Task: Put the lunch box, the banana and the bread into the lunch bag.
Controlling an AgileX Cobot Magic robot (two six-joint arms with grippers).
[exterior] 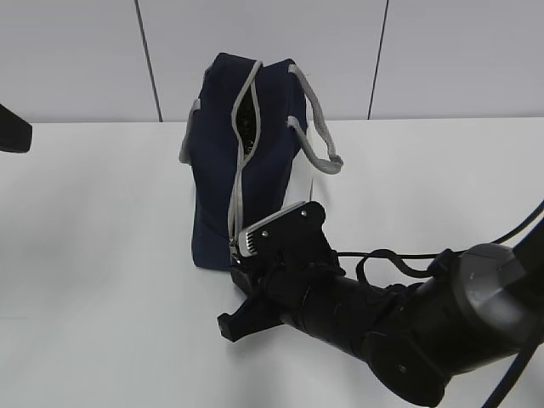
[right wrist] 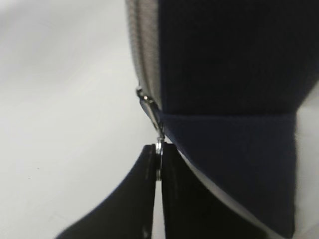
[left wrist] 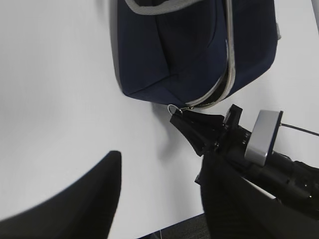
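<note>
Lunch bag [exterior: 217,161] zipper pull ring [right wrist: 158,147] is clamped between the two black fingers [right wrist: 134,194] of the right end effector [right wrist: 159,172], which are pressed together with only the thin metal ring between them. The ring hangs from the slider at the low end of the grey zipper [exterior: 238,183]. In the left wrist view the same ring [left wrist: 172,108] sits at the tips of the right end effector [left wrist: 180,119], just beside the bag's bottom corner [left wrist: 164,94].

The right arm [exterior: 382,314] lies low over the white counter [exterior: 93,255] in front of the bag and covers the bag's lower right side in the exterior view. The bag stands upright near the middle of the counter, its zipper track partly parted near the top, grey handles [exterior: 319,140] drooping to the right.

The left end effector [left wrist: 159,199] stands apart from the bag, its fingers [left wrist: 79,199] spread moderately wide with nothing between them. Its arm [exterior: 13,127] shows only at the left edge of the exterior view.
</note>
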